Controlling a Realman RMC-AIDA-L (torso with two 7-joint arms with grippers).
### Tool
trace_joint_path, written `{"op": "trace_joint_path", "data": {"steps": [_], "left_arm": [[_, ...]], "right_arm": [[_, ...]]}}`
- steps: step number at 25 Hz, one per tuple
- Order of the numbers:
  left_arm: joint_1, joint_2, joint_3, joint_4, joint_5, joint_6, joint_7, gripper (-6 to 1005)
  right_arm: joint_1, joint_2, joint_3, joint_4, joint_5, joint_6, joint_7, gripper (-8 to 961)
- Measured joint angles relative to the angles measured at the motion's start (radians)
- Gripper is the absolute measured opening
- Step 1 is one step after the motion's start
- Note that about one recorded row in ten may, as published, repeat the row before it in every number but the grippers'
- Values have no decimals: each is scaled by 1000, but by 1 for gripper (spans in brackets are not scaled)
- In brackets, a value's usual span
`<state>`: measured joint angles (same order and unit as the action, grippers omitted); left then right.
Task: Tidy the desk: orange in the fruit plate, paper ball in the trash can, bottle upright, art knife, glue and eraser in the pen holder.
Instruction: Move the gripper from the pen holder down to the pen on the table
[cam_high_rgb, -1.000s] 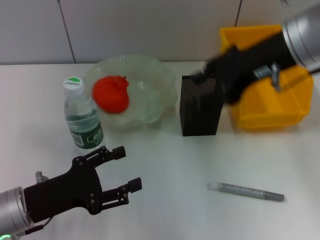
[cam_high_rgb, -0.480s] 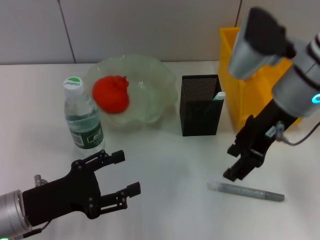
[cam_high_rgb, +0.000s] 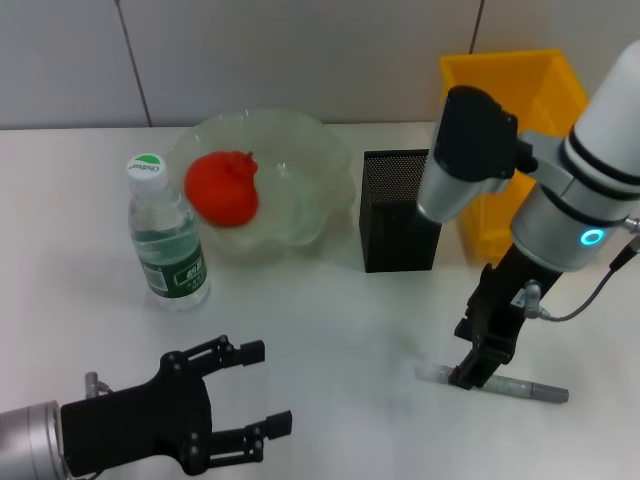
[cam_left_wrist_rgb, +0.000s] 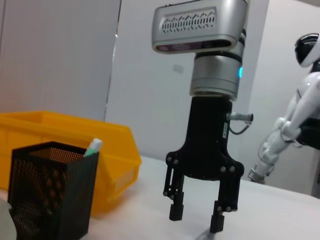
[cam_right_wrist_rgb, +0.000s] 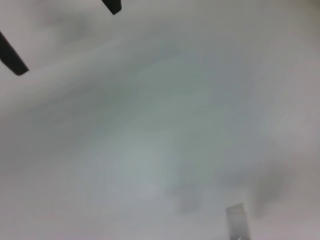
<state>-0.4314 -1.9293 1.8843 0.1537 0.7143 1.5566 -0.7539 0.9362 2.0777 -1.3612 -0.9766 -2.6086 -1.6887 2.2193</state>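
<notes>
Art knife (cam_high_rgb: 492, 384): lying flat on the desk (cam_high_rgb: 330, 330), near the pen holder (cam_high_rgb: 400, 210). Right gripper (cam_high_rgb: 474, 376): being held directly over it, fingers spread to straddle the handle. Left gripper (cam_high_rgb: 240, 400): being kept low, spread, clear of the work.

The water bottle (cam_high_rgb: 167, 243) has a green label with white marks on it, and its white cap has a green mark, but they are too small to read. A little tag on the right arm (cam_left_wrist_rgb: 224, 131) is too small to read too.
</notes>
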Motion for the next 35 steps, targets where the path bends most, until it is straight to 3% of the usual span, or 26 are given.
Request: {"op": "trace_joint_path", "data": {"steps": [12, 21, 32, 35], "left_arm": [[-3, 0, -3, 3, 4, 3, -7, 842], [-2, 0, -6, 3, -2, 6, -7, 841], [-1, 1, -19, 3, -3, 10, -7, 841], [-2, 1, -20, 3, -3, 10, -7, 841]], "right_arm": [[6, 5, -122, 91, 3, 118, -2, 599], [5, 8, -158, 118, 7, 165, -4, 565], [12, 10, -170, 141, 12, 192, -6, 394], [13, 10, -188, 143, 20, 199, -6, 396]]}}
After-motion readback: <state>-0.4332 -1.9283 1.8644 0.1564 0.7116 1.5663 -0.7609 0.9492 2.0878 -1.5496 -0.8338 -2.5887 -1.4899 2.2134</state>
